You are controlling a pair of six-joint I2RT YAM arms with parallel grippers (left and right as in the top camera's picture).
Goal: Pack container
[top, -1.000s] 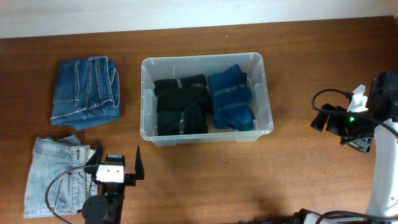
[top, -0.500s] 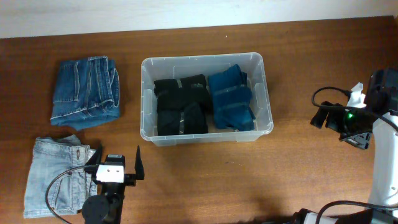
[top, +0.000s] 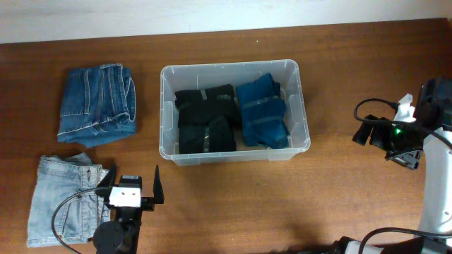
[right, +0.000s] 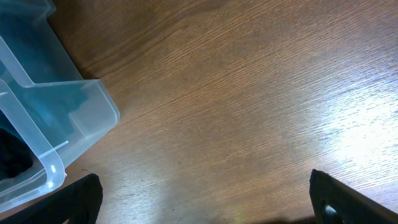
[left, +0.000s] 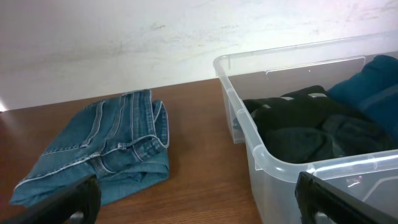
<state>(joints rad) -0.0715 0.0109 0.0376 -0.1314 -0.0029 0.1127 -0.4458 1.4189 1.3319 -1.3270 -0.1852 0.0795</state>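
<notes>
Left gripper (top: 131, 185), near edge: jaws wide apart, empty, just beside pale folded jeans (top: 60, 201). Right gripper (right: 203, 180), right side: jaws spread over bare table (top: 282, 204), holding nothing. Container (top: 233, 156), mid-table: folded black garments (top: 205, 120) left, blue garments (top: 263, 113) right, possibly trousers. Darker folded jeans (top: 97, 102), far left, apart from container.

A clear container (top: 233, 156) shows black clothes (top: 205, 120) and deep-blue clothes (top: 263, 113). Outside it are mid-blue jeans (top: 97, 102) and pale blue jeans (top: 60, 204). The desk (top: 296, 204) is reddish-brown wood grain.
</notes>
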